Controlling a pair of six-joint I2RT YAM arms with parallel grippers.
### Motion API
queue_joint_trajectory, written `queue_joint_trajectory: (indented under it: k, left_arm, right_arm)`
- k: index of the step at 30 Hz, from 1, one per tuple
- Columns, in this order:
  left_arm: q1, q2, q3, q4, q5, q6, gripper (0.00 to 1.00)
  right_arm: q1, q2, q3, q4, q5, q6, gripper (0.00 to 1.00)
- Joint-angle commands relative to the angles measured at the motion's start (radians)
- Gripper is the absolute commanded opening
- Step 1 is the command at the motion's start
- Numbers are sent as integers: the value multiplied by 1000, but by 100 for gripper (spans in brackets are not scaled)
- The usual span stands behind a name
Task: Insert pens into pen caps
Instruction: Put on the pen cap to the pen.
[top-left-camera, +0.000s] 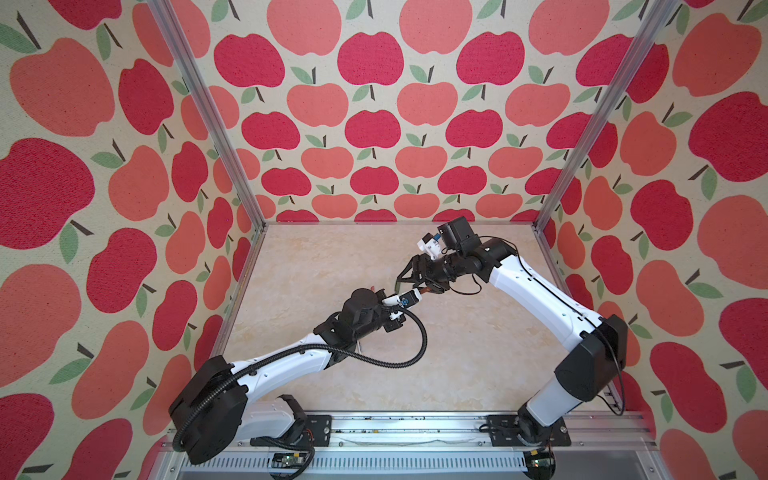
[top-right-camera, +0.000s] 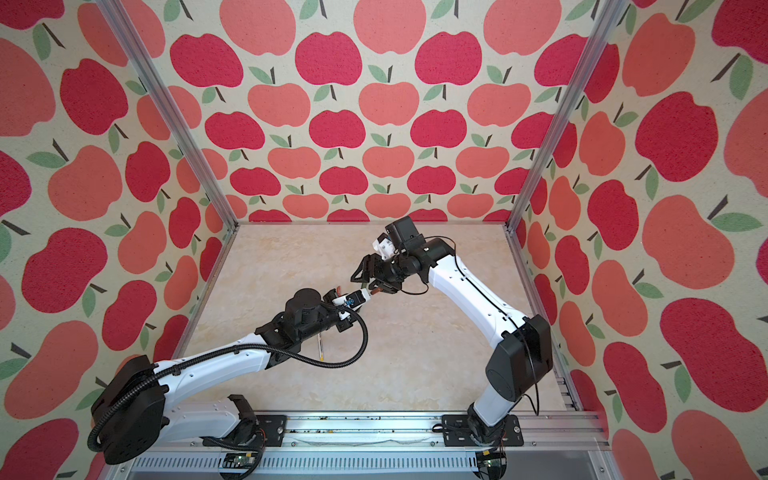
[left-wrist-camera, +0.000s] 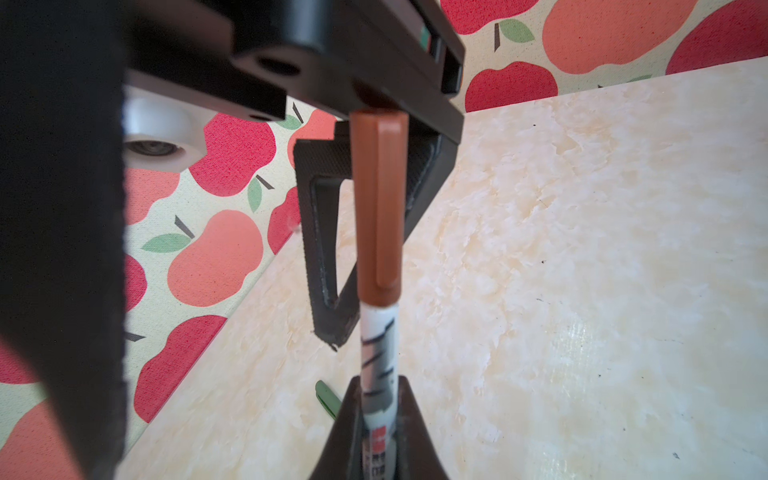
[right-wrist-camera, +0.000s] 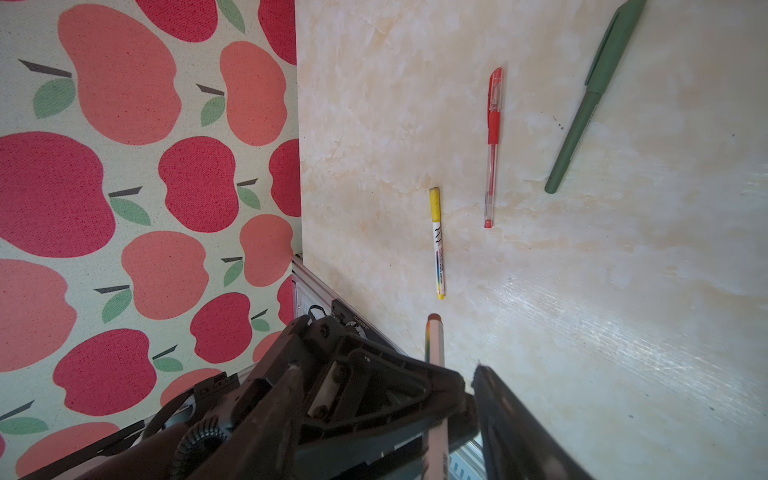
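Observation:
My left gripper (left-wrist-camera: 379, 386) is shut on the white barrel of the brown-tipped pen (left-wrist-camera: 378, 345). The maroon-brown pen cap (left-wrist-camera: 376, 208) sits on that pen's end, and its far end is against the palm of my right gripper (top-left-camera: 417, 289). The right gripper is open, one finger (left-wrist-camera: 326, 249) on each side of the cap with a gap to it. In both top views the cap (top-right-camera: 376, 292) shows between those fingers. The pen's brown rear tip (right-wrist-camera: 434, 318) pokes out past the left gripper.
On the marbled table (top-left-camera: 457, 353) lie three more pens, each wearing its cap: a yellow one (right-wrist-camera: 437, 243), a red one (right-wrist-camera: 492, 145) and a dark green one (right-wrist-camera: 590, 95). Apple-patterned walls (top-left-camera: 370, 124) close in three sides. A metal rail (top-left-camera: 395, 432) runs along the front.

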Motion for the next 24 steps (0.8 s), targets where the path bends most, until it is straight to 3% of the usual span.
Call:
queue_joint_trajectory:
  k: [1, 24]
  left_arm:
    - [-43, -15, 107, 249, 93, 6, 0]
    - [-44, 15, 140, 337, 97, -35, 0]
  right_arm:
    - [28, 41, -61, 38, 8, 18, 67]
    - [54, 62, -195, 169, 17, 74, 66]
